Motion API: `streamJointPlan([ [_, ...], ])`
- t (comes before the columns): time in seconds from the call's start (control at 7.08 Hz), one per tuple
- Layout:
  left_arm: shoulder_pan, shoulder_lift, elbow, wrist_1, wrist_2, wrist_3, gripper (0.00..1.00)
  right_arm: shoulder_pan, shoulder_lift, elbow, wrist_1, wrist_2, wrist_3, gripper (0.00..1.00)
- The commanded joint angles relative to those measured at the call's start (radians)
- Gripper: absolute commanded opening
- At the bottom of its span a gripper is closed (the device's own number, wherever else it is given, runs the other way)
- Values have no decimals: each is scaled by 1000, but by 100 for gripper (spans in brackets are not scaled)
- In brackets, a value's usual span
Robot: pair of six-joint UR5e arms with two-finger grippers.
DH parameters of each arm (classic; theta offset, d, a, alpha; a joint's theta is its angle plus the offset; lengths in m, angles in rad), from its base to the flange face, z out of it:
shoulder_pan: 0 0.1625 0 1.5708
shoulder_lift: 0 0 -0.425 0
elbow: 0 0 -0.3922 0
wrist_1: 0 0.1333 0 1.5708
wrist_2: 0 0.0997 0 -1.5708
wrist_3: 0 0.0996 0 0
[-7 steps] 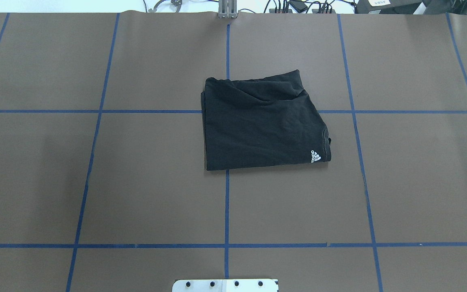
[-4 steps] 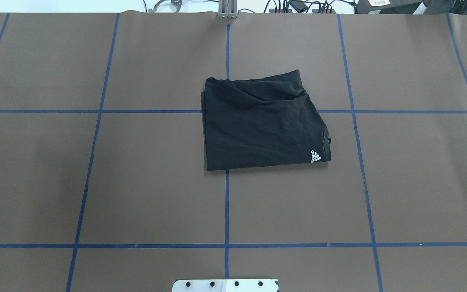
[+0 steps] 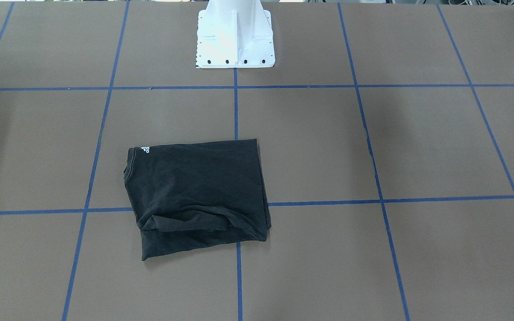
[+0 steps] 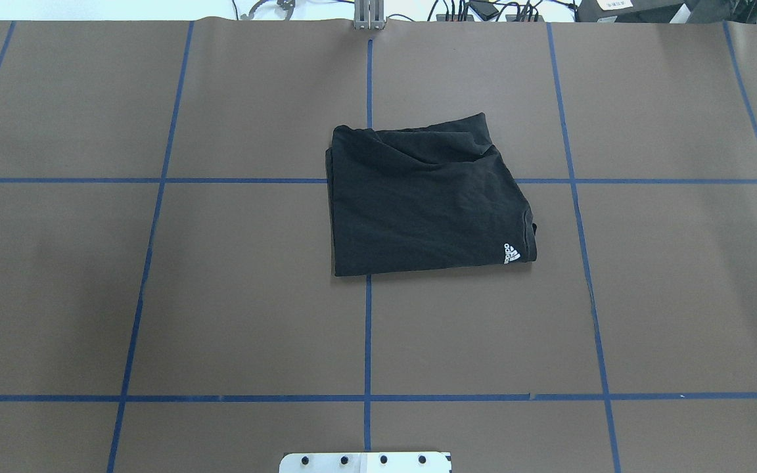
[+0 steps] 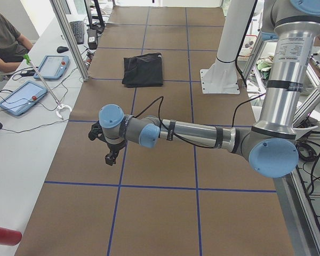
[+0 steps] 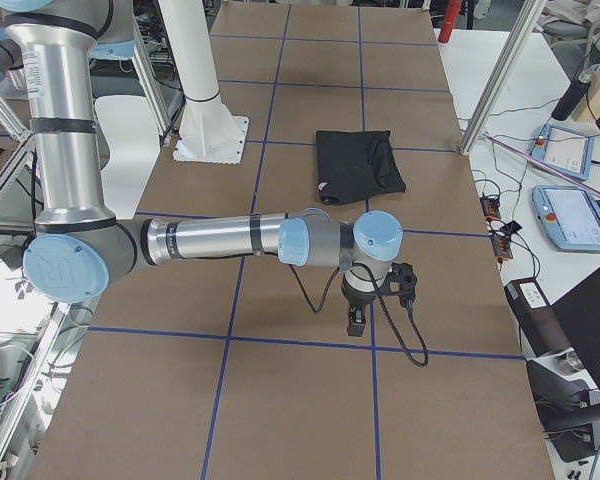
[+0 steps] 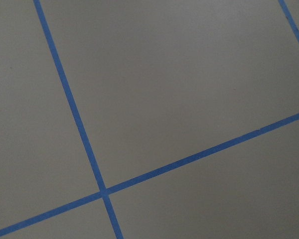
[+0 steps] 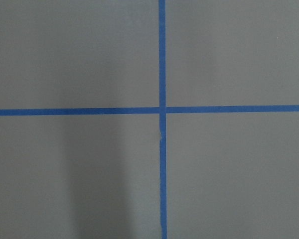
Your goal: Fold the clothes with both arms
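Loosely folded black T-shirt [image 4: 418, 203], white logo [image 4: 512, 254] at corner

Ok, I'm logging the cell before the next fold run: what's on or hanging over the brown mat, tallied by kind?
Black folded T-shirt: 1
Robot arms: 2 (left arm, right arm)
White pedestal base: 1
Total: 4

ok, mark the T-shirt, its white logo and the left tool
T-shirt [image 4: 418, 210]: overhead exterior view, middle of the folded top layer.
white logo [image 4: 511, 254]: overhead exterior view, centre of the print.
left tool [image 5: 110, 159]: exterior left view, between its fingertips.
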State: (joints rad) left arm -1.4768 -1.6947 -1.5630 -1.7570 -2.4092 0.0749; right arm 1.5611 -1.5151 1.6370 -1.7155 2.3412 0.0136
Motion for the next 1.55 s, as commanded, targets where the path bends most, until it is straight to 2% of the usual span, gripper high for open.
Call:
streamJointPlan([
  [0.0, -5, 4, -20, 1, 1, -1, 100, -9, -13, -2, 1, 3, 2, 100],
  [0.14, -19, 47, -87, 1, 4, -1, 100, -10, -11, -5, -1, 16, 11, 100],
  [0.28, -16, 73, -103, -4, 2, -1, 100, -10, -11, 0, 0, 21, 11, 100],
  [0.56, -13, 73, -94, -6, 5, 8, 100, -10, -11, 6, -1, 61, 17, 100],
  [0.85, -13, 75, -92, -7, 10, 11, 100, -10, -11, 7, -1, 60, 14, 100],
  [1.13, -13, 61, -103, -6, 109, 11, 100, -10, -11, 4, -1, 58, 2, 100],
  [1.41, -8, 52, -107, -7, 137, 8, 100, -10, -13, 3, -1, 56, 0, 100],
])
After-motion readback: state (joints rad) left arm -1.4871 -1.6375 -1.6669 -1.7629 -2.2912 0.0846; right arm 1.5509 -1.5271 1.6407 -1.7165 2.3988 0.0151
